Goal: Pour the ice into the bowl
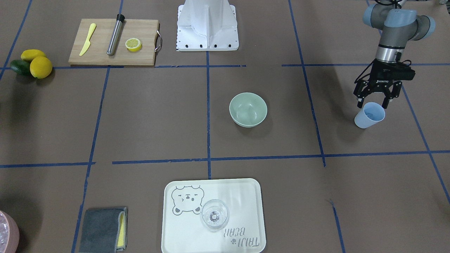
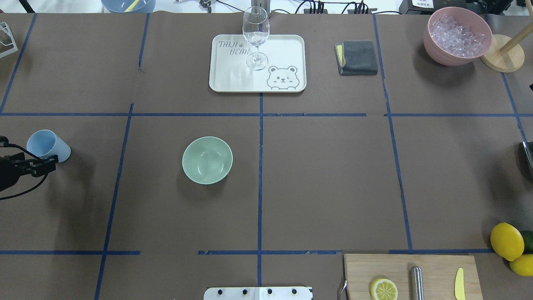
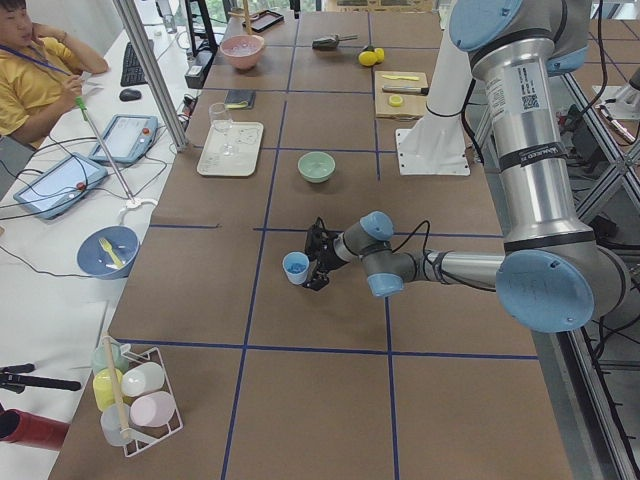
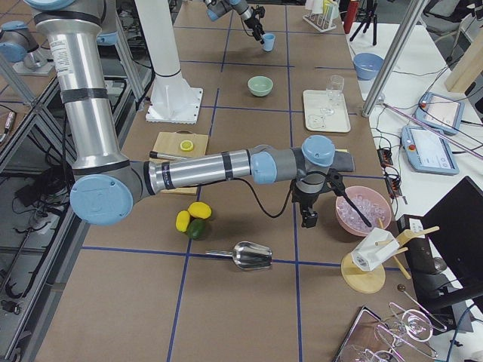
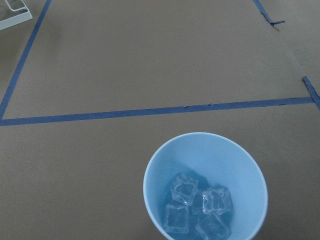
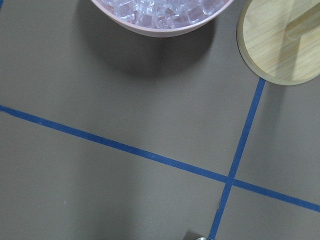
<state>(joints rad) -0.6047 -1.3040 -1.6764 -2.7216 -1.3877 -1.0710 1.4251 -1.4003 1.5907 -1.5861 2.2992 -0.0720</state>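
The pale green bowl (image 1: 248,109) (image 2: 207,160) stands empty near the table's middle. Several clear ice cubes (image 5: 197,212) lie in the bottom of a light blue cup (image 1: 369,115) (image 2: 48,146) at the table's left end. My left gripper (image 1: 373,103) hangs open just over the cup's rim on the robot's side, with a finger to either side and neither touching it. My right gripper (image 4: 309,219) hovers by the pink container (image 4: 364,211) in the exterior right view only, and it is open.
The pink container (image 2: 458,37) is full of ice, beside a wooden stand (image 2: 501,52). A tray (image 2: 233,79) holds a wine glass (image 2: 255,37). A grey cloth (image 2: 357,57), a cutting board (image 1: 105,52) with half a lemon, lemons (image 1: 40,66) and a metal scoop (image 4: 253,256) lie around.
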